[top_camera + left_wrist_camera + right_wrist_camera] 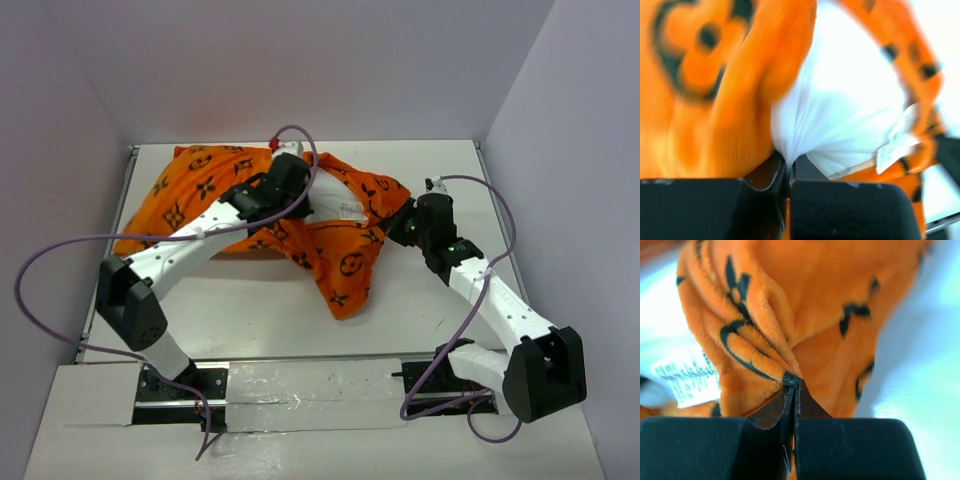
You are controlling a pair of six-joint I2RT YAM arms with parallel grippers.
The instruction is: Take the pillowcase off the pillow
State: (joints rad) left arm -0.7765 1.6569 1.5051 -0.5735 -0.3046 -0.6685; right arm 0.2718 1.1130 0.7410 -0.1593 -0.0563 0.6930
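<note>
The orange pillowcase [205,190] with dark brown motifs lies across the back of the table, its open end bunched and folded toward the middle [345,270]. The white pillow [325,205] shows in the opening. My left gripper [300,180] is shut on a pinch of the white pillow fabric [840,115], with orange pillowcase [715,100] beside it. My right gripper [400,222] is shut on a fold of the pillowcase edge [790,340] at its right side. A white care label [687,380] hangs at the left of the right wrist view.
Grey walls close in the white table [250,320] on three sides. Purple cables loop from both arms [40,290], [500,215]. A taped metal rail [300,385] runs along the near edge between the arm bases.
</note>
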